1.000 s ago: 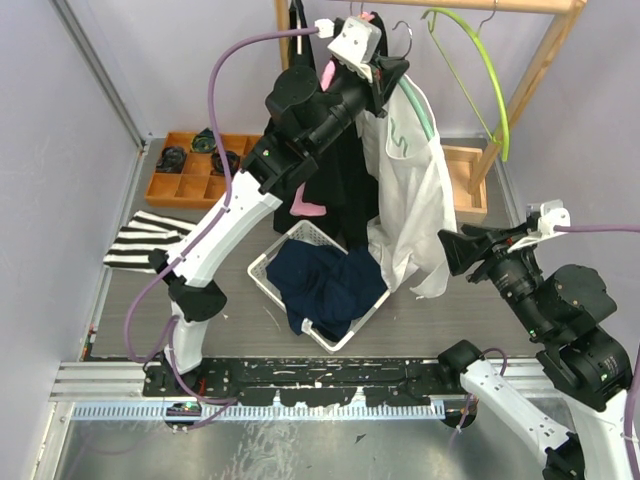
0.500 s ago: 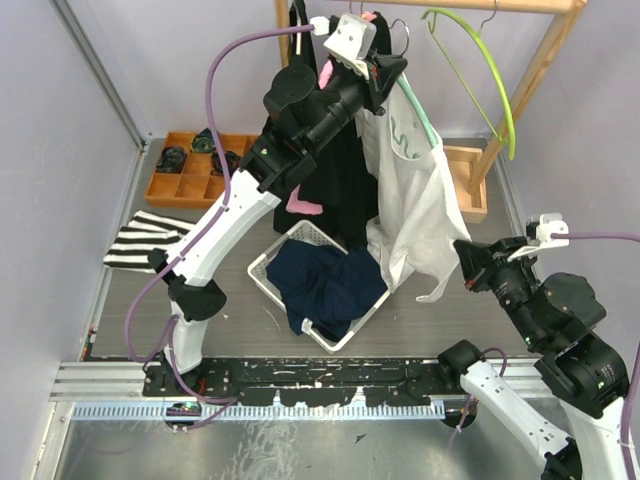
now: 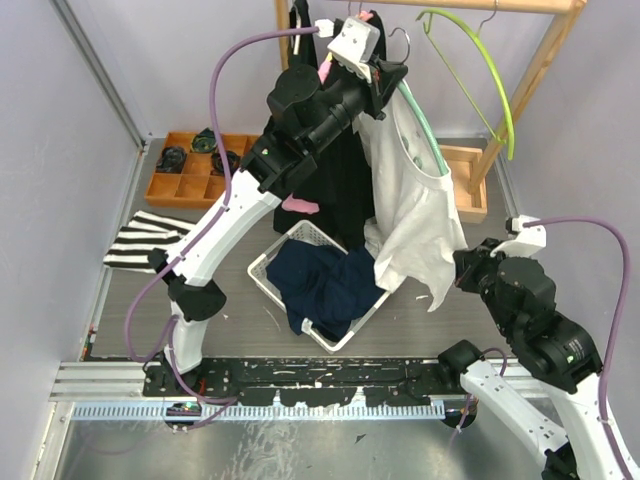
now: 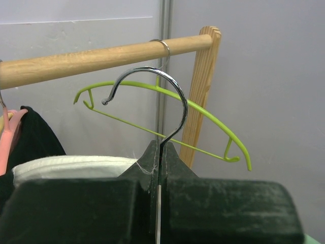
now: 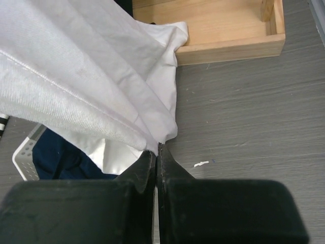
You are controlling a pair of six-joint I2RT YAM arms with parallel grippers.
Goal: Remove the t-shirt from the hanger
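Note:
A white t-shirt (image 3: 415,215) hangs from a pale green hanger (image 3: 425,130) with a metal hook (image 4: 172,96). My left gripper (image 3: 385,72) is shut on the hook's neck, high up by the rail; in the left wrist view the wire runs between its closed jaws (image 4: 160,152). The hook sits just below the wooden rail (image 4: 76,61), not over it. My right gripper (image 3: 462,268) is shut on the t-shirt's lower edge, low at the right. The right wrist view shows the white cloth (image 5: 91,76) pinched at the jaw tips (image 5: 158,150) and drawn taut.
An empty lime green hanger (image 3: 480,60) hangs on the rail (image 3: 480,5). A black garment (image 3: 340,190) hangs behind my left arm. Below are a white basket (image 3: 265,270) holding navy cloth, an orange tray (image 3: 190,180), a striped cloth (image 3: 145,240) and a wooden box (image 3: 465,185).
My right gripper has shut on the t-shirt's lower edge and drawn it down, so the cloth now stretches slantwise. The left gripper has stayed on the hook.

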